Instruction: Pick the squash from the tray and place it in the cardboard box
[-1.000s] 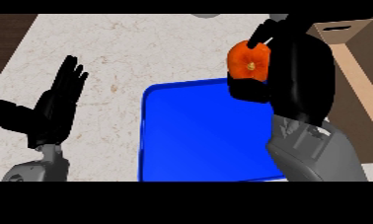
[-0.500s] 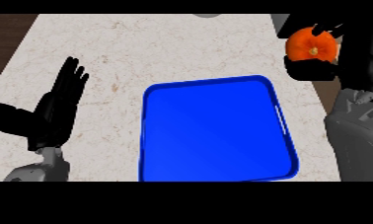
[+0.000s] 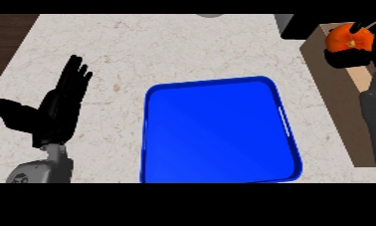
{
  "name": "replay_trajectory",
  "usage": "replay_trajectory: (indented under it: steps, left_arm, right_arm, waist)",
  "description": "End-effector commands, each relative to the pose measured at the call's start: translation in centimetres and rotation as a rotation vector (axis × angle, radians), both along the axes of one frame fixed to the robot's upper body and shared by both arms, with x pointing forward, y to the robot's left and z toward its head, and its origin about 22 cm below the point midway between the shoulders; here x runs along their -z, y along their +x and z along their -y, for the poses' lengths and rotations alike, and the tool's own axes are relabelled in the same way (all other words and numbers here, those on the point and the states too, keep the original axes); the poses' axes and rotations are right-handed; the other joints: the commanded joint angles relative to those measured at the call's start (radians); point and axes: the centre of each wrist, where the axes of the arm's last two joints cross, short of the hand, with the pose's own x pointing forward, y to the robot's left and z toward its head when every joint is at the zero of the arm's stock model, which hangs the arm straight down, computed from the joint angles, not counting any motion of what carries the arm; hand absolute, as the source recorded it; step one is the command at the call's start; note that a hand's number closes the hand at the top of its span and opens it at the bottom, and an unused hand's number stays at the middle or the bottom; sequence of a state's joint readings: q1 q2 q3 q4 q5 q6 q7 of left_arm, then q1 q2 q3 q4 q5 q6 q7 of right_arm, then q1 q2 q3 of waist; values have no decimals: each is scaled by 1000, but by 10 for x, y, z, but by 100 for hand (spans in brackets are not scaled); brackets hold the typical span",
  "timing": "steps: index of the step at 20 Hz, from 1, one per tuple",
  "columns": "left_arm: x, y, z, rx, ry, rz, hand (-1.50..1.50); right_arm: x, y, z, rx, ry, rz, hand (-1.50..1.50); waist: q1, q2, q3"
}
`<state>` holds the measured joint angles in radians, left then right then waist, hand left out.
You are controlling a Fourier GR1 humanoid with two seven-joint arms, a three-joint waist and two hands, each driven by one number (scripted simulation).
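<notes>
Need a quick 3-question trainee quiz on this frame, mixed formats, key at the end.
1. True or false: the squash lies on the blue tray.
2. Multiple choice: which hand holds the squash? A) left hand B) right hand C) neither
3. Fill in: the squash is held over the ______ at the view's right edge.

Key:
1. False. The tray holds nothing; the squash is up at the right.
2. B. The right hand's fingers curl round it; the left hand rests open at the view's left, fingers up.
3. cardboard box.
</notes>
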<state>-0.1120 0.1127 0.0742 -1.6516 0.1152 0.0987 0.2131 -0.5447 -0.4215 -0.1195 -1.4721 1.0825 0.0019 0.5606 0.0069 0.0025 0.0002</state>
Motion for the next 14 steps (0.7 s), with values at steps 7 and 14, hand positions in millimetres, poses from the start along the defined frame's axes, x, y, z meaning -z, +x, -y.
replay_trajectory:
  steps: [7,14]
  left_arm:
    - [-13,1,-5,19,-3,4,0]
    - [4,-1,17,5,-11,-12,0]
  right_arm:
    - [58,14,80,97,-101,-505,150]
    - [73,30,103,25,59,-390,-150]
  waist:
    - [13,7,0]
    - [7,2,0]
